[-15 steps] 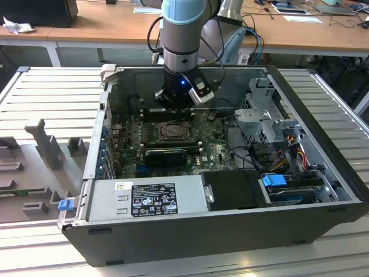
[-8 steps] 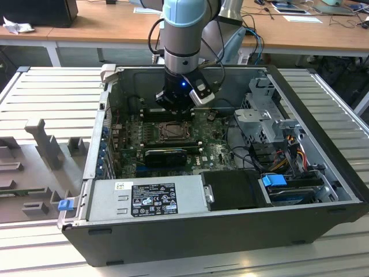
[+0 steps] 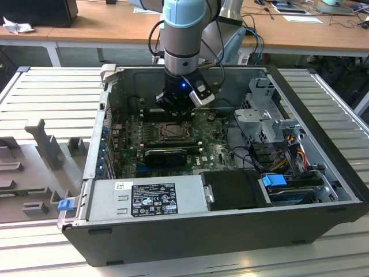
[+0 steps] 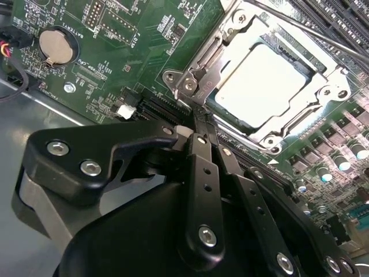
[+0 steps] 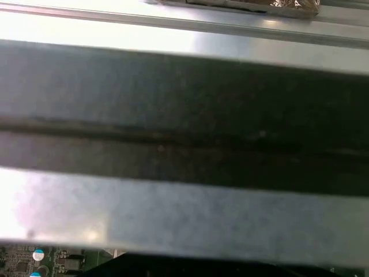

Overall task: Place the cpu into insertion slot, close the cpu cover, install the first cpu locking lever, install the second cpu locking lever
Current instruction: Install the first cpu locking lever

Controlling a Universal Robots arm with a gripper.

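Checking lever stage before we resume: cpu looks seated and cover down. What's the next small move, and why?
Probably ease the gripper slightly toward the hinge end of the cpu cover. The cpu already sits in the insertion slot with the cover flat over it, and the closed fingertips rest right at that hinge, so lever work seems next.

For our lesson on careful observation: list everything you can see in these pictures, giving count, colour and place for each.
Open computer case: one, dark grey, lying on a ribbed metal table.
Green motherboard: one, inside the case.
Pale silver square cpu: one, seated in the insertion slot.
Silver metal cpu cover: one, closed around the chip.
Round silver coin battery: one, on the board.
Grey power supply box: one, along the case's near wall.
Wooden desk: one, behind.
Black gripper: one, fingertips together at the cover's hinge corner.
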